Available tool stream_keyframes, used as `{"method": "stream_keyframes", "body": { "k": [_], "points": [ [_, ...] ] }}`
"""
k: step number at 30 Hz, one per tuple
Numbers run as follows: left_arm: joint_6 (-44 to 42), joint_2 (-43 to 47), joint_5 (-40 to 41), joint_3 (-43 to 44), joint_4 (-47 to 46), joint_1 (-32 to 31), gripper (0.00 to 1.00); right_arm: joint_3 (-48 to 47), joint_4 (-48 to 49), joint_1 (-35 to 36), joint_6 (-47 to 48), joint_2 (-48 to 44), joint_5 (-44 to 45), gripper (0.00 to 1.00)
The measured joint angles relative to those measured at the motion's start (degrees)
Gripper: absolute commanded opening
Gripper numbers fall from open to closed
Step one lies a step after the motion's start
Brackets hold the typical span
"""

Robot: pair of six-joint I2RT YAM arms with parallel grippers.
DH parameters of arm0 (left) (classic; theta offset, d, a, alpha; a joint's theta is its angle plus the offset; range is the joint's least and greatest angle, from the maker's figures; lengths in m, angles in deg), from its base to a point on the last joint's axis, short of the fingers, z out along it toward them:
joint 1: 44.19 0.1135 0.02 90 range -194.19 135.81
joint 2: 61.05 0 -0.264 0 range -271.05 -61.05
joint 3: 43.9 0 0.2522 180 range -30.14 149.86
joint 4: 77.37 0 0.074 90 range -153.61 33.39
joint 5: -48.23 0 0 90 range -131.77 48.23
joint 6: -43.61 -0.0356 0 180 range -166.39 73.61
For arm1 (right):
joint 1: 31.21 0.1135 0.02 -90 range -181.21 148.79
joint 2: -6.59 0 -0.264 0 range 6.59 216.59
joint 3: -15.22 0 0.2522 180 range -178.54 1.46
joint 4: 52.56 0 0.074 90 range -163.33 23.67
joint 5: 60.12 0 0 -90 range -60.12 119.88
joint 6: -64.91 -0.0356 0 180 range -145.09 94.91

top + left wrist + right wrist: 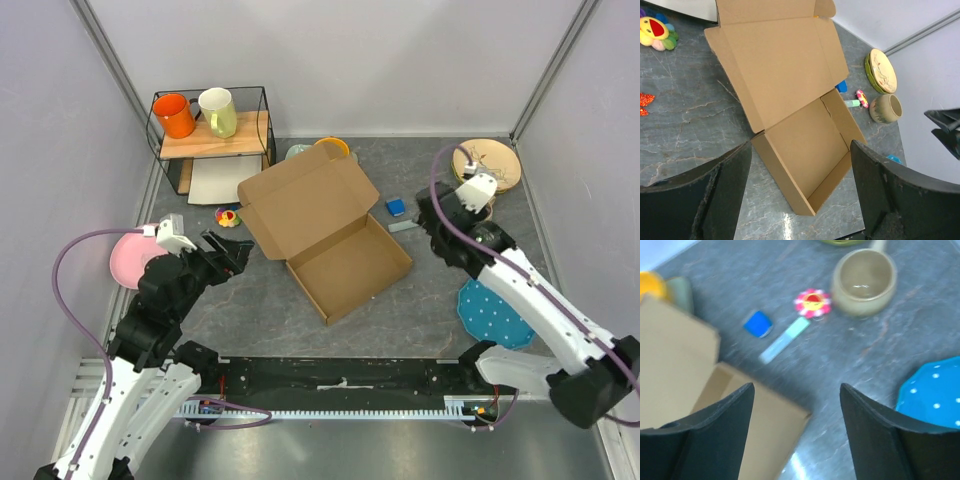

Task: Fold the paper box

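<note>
The paper box (350, 265) is a brown cardboard mailer in the middle of the table. Its shallow tray stands formed, and the lid (305, 195) lies open, leaning back toward the far left. The left wrist view shows the tray (805, 145) and the lid (775, 65) with its side flaps. My left gripper (232, 250) hovers open just left of the box, its fingers (720, 190) wide apart with nothing between them. To the right of the box, my right gripper (428, 212) is open and empty (797, 387), above the bare table.
A wire shelf (210, 140) at the back left holds an orange mug (175, 115) and a pale green mug (220, 110), with a white sheet (215, 180) below. Around the box lie a pink plate (130, 258), a flower toy (228, 216), a blue block (396, 207), a beige mug (863, 275), a tan plate (490, 162) and a blue dotted plate (492, 312).
</note>
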Motion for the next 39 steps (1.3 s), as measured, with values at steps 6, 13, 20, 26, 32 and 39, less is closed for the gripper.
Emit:
{"method": "stream_keyframes", "body": {
  "k": [6, 13, 20, 26, 32, 39],
  "points": [
    [0.0, -1.0, -0.3, -0.8, 0.1, 0.0, 0.86, 2.1, 11.5, -21.5, 10.7, 13.1, -12.4, 0.76],
    [0.0, -3.0, -1.6, -1.0, -0.1, 0.0, 0.85, -5.6, 16.9, -22.4, 17.6, 30.3, -16.2, 0.76],
    [0.0, -4.2, -1.8, -2.7, -0.5, 0.0, 0.85, -15.9, 18.3, -22.4, 21.6, 43.6, -12.0, 0.74],
    [0.0, -4.4, -1.8, -4.2, -0.6, 0.0, 0.85, -18.7, 17.5, -22.4, 24.0, 51.1, -9.4, 0.74],
    [0.0, -4.7, -1.8, -4.4, -0.7, 0.0, 0.85, -24.4, 16.4, -22.4, 25.9, 55.7, -7.2, 0.73],
    [0.0, -4.6, -1.8, -4.8, -1.4, 0.0, 0.85, -27.0, 16.0, -22.8, 26.9, 59.4, -5.4, 0.71]
  ]
}}
